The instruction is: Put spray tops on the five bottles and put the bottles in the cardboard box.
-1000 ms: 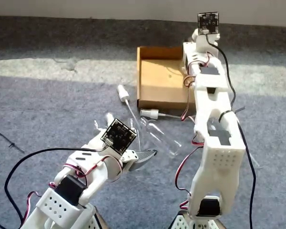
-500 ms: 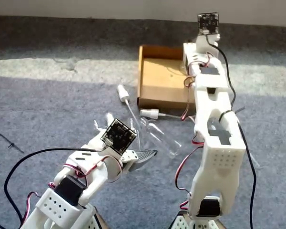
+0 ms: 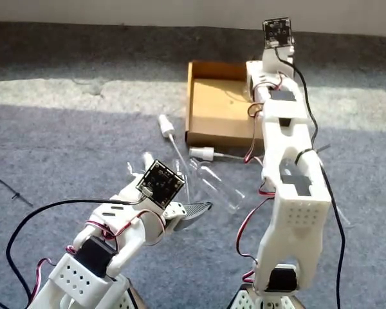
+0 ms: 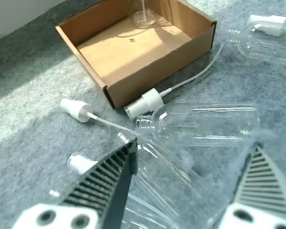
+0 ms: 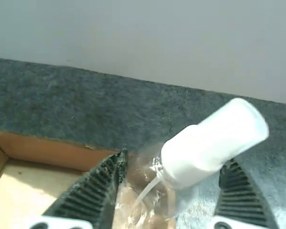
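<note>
The right arm's wrist has shifted slightly at the far side of the box (image 3: 188, 103) since the earlier frames, while the left arm and everything lying on the counter have stayed put. The right end effector (image 5: 175, 158) sits over the far wall of the box with its jaws apart on either side of a capped bottle (image 5: 145, 183), whose white top (image 5: 214, 138) leans out towards one jaw. The jaws do not visibly pinch it, so my reading is that this bottle is being let go inside the box, at its far corner, where the left wrist view also shows clear glass standing. The left end effector (image 4: 193, 145) hangs low in front of the box, jaws wide apart over the bare bottles (image 4: 205, 125) that lie on their sides there, probably lined up for the next pick. Loose tops (image 4: 143, 102) with their dip tubes lie between those bottles and the near wall of the box, not yet fitted, so most of the task seems left to do. The counter (image 3: 64, 148) is covered in grey carpet-like cloth, crossed by a band of sunlight level with the box, and a pale wall (image 5: 133, 33) rises beyond the box.
</note>
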Robot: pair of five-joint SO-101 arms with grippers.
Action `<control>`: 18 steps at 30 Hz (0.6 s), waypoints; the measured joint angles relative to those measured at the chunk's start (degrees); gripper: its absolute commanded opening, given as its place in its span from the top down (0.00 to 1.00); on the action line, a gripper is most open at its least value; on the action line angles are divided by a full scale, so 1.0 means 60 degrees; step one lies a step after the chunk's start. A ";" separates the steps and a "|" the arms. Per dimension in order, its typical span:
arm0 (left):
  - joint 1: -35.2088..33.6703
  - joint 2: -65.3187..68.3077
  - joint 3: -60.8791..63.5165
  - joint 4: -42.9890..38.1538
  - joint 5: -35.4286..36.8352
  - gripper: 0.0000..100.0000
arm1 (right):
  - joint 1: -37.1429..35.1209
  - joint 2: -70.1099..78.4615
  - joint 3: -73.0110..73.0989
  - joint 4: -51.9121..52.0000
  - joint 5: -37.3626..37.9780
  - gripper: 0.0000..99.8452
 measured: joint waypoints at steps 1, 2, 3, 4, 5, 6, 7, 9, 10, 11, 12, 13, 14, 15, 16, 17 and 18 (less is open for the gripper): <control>0.0000 0.0000 0.0000 0.0000 0.0000 0.67 | -0.0029 0.0000 0.0000 0.0147 0.0029 0.73; 0.0000 0.0000 0.0000 0.0000 0.0000 0.67 | -0.0059 0.0000 0.0000 0.0249 0.0059 0.73; 0.0000 0.0000 0.0000 0.0000 0.0000 0.67 | -0.0103 0.0000 0.0000 0.0293 0.0103 0.73; 0.0000 0.0000 0.0000 0.0000 0.0000 0.67 | -0.0117 0.0000 0.0000 0.0308 0.0103 0.73; 0.0000 0.0000 0.0000 0.0000 0.0000 0.67 | -0.0132 0.0000 0.0000 0.0308 0.0103 0.73; 0.0000 0.0000 0.0000 0.0000 0.0000 0.67 | -0.0147 0.0000 0.0000 0.0308 0.0103 0.73; 0.0000 0.0000 0.0000 0.0000 0.0000 0.67 | -0.0161 0.0000 0.0000 0.0308 0.0103 0.73; 0.0000 0.0000 0.0000 0.0000 0.0000 0.67 | -0.0176 0.0000 0.0000 0.0308 0.0103 0.73; 0.0000 0.0000 0.0000 0.0000 0.0000 0.67 | -0.0176 0.0000 0.0000 0.0308 0.0103 0.73; 0.0000 0.0000 0.0000 0.0000 0.0000 0.67 | -0.0176 0.0000 0.0000 0.0308 0.0103 0.73; 0.0000 0.0000 0.0000 0.0000 0.0000 0.67 | -0.0176 0.0000 0.0000 0.0308 0.0103 0.73; 0.0000 0.0000 0.0000 0.0000 0.0000 0.67 | -0.0176 0.0000 0.0000 0.0308 0.0103 0.73; 0.0000 0.0000 0.0000 0.0000 0.0000 0.67 | -0.0176 0.0000 0.0000 0.0308 0.0103 0.73; 0.0000 0.0000 0.0000 0.0000 0.0000 0.67 | -0.0190 0.0000 0.0000 0.0308 0.0103 0.73; 0.0000 0.0000 0.0000 0.0000 0.0000 0.67 | -0.0190 -0.0029 0.0000 0.0308 0.0103 0.73; 0.0000 0.0000 0.0000 0.0000 0.0000 0.67 | -0.0205 -0.0044 0.0000 0.0308 0.0103 0.73; 0.0000 0.0000 0.0000 0.0000 0.0000 0.67 | -0.0205 -0.0132 0.0000 0.0308 0.0103 0.73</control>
